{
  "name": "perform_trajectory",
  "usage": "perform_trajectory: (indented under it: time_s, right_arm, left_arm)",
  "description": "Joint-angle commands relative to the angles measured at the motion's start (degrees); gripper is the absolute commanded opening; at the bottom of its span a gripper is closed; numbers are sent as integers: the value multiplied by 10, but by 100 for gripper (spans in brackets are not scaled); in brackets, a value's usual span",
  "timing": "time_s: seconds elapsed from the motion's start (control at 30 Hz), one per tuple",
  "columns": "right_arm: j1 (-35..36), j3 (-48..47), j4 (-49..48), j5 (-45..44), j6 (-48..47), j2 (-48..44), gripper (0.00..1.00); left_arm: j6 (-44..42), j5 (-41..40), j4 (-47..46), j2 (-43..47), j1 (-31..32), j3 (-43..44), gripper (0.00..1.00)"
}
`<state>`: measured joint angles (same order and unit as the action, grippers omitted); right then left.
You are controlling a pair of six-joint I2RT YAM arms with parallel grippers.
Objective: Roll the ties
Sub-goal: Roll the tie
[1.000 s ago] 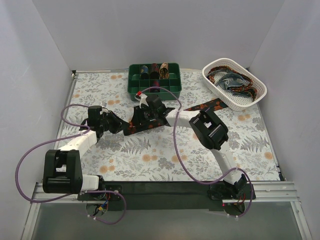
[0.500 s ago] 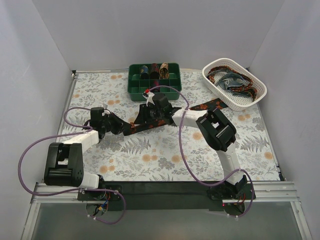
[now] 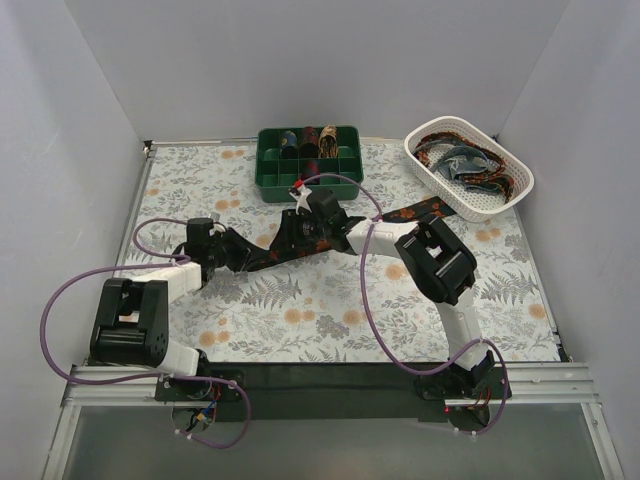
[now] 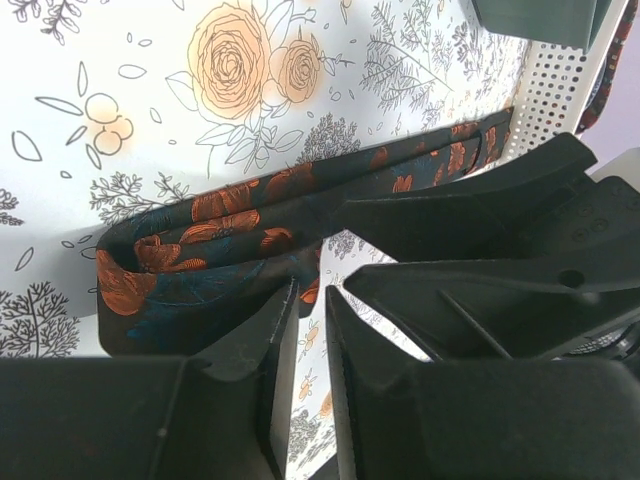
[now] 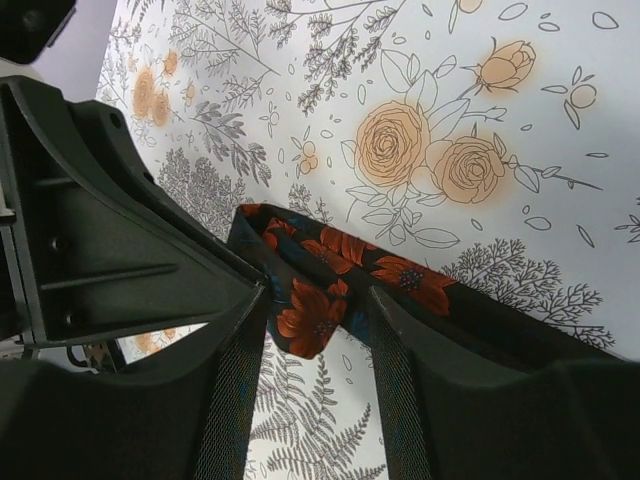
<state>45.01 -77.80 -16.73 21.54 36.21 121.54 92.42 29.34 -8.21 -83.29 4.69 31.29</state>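
Note:
One dark tie [image 3: 415, 212] with orange-red flowers lies stretched over the flowered tablecloth, from the table's middle toward the white basket. Its folded end [image 4: 160, 270] is partly raised off the cloth. My left gripper [image 3: 238, 256] sits at that end. In the left wrist view its jaws [image 4: 310, 290] stand a narrow slit apart, with only cloth showing between them and one fingertip [image 4: 285, 300] against the tie's edge. My right gripper [image 3: 283, 240] faces it from the other side, open. A flap of the tie [image 5: 315, 320] lies between its mesh-padded fingers [image 5: 235, 380].
A green divided tray [image 3: 308, 183] at the back holds rolled ties [image 3: 310, 140] in its far cells. The white basket [image 3: 445, 188] at the back right holds several loose ties [image 3: 465, 160]. Purple cables [image 3: 360, 320] loop from both arms over the cloth.
My left gripper slid right along the tie and its jaws parted slightly. My right gripper opened wider and shifted a little right and back.

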Motion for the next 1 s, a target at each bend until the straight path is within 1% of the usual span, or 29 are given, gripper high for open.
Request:
perform_trajectory:
  time_s: [0.0, 0.1, 0.27, 0.53, 0.97]
  right_arm:
    - [2, 5, -24, 0, 18, -34, 44]
    - [2, 12, -24, -2, 22, -37, 44]
    - [2, 22, -23, -4, 27, -37, 43]
    - [2, 29, -24, 17, 37, -27, 38]
    - [7, 6, -23, 47, 44, 11, 33]
  left_arm:
    - [7, -4, -19, -3, 3, -10, 18]
    - [11, -10, -27, -6, 5, -15, 20]
    - [15, -17, -38, -16, 7, -19, 20]
    - [17, -25, -47, -22, 8, -19, 19]
    - [17, -26, -52, -28, 11, -21, 18]
